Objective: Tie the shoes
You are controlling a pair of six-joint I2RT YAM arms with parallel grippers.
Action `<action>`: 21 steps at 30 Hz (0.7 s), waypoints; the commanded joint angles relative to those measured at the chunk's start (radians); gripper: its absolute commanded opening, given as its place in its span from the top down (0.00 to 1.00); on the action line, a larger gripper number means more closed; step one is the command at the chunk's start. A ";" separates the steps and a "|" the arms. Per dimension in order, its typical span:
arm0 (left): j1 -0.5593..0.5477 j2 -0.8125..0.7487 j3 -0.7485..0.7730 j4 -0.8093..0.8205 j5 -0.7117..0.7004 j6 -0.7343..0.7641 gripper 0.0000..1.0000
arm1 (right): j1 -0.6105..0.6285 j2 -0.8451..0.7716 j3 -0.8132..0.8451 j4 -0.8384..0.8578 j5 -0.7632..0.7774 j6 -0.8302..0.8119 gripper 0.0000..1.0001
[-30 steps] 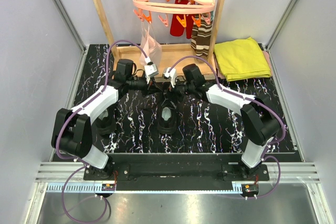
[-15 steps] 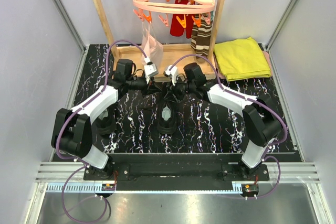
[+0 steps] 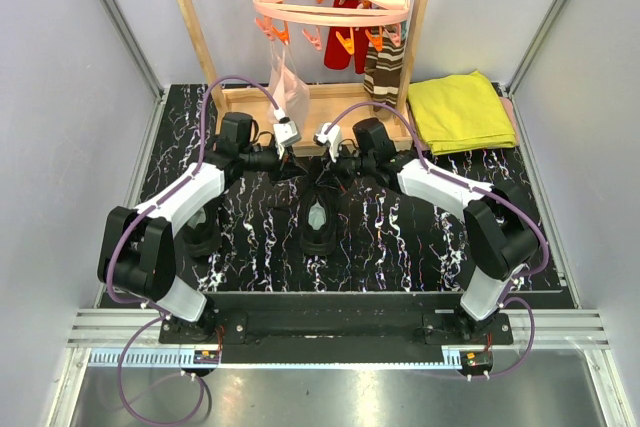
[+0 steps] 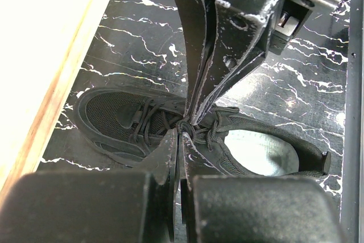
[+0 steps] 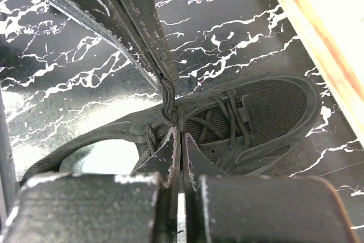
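Note:
One of the black shoes (image 3: 318,234) lies in the middle of the marbled table, its pale insole showing (image 4: 256,152). The other shoe (image 3: 203,239) sits to the left, half hidden under the left arm. Both grippers meet over the middle shoe's laces. My left gripper (image 4: 181,135) is shut, and in the right wrist view a lace strand (image 5: 167,103) rises from the knot into its fingers (image 5: 149,55). My right gripper (image 5: 182,136) is shut too, its tips pinched on the laces at the knot (image 4: 186,126). In the top view the left gripper (image 3: 308,179) and the right gripper (image 3: 330,179) almost touch.
A wooden rack base (image 3: 320,107) runs right behind the grippers, and its edge shows in both wrist views (image 4: 40,55) (image 5: 330,32). Above it hangs a pink clip hanger (image 3: 330,2) with striped socks (image 3: 382,67). A folded yellow cloth (image 3: 462,112) lies at the back right.
My right gripper has closed from wide open onto the laces at the knot. The left gripper has stayed shut and in place, and the shoe has not moved.

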 commanded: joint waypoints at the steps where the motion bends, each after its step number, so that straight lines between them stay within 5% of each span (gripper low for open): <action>1: 0.007 -0.015 -0.001 0.031 0.016 -0.012 1.00 | -0.003 -0.041 -0.001 0.028 0.012 -0.077 1.00; 10: 0.005 -0.101 -0.059 -0.070 0.052 0.034 0.99 | 0.009 -0.045 -0.065 0.217 0.061 -0.192 1.00; 17: 0.054 -0.192 -0.079 -0.076 0.059 -0.074 0.73 | 0.039 -0.093 -0.200 0.371 0.039 -0.355 1.00; 21: 0.104 -0.200 -0.069 -0.013 0.019 -0.183 0.69 | 0.058 -0.114 -0.266 0.445 0.030 -0.432 1.00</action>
